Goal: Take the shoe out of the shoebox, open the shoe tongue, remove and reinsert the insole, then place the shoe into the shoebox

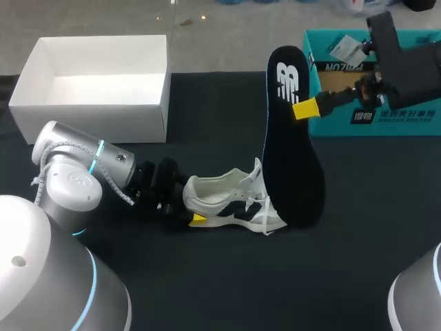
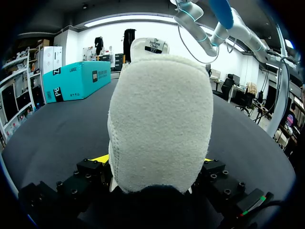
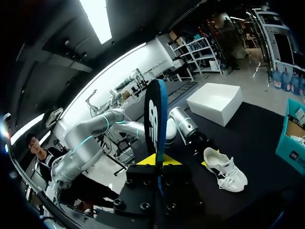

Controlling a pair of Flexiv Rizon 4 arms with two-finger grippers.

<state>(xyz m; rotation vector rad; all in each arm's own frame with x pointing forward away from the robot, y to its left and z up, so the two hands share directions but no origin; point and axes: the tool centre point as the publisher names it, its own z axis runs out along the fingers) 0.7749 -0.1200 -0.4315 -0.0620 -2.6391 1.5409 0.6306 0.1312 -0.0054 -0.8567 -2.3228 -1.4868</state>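
White box (image 1: 96, 110) sits open at the tabletop's (image 1: 207, 276) left. Nearby, the left fingers (image 1: 198, 218) clamp the heel of the shoe (image 1: 231, 203), which stands mid-tabletop. Beside its toe, the right fingers (image 1: 305, 109) pinch the dark insole (image 1: 293, 158) upright, before a teal box (image 1: 386, 117).

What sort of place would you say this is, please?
Probably a robotics lab workbench: a black table, a white shoebox, and the right gripper shut on an insole near the shoe.

The shoe (image 2: 159, 119) is fuzzy white cloth; insole (image 1: 293, 158) smooth, matt; table (image 1: 207, 276) matt black.
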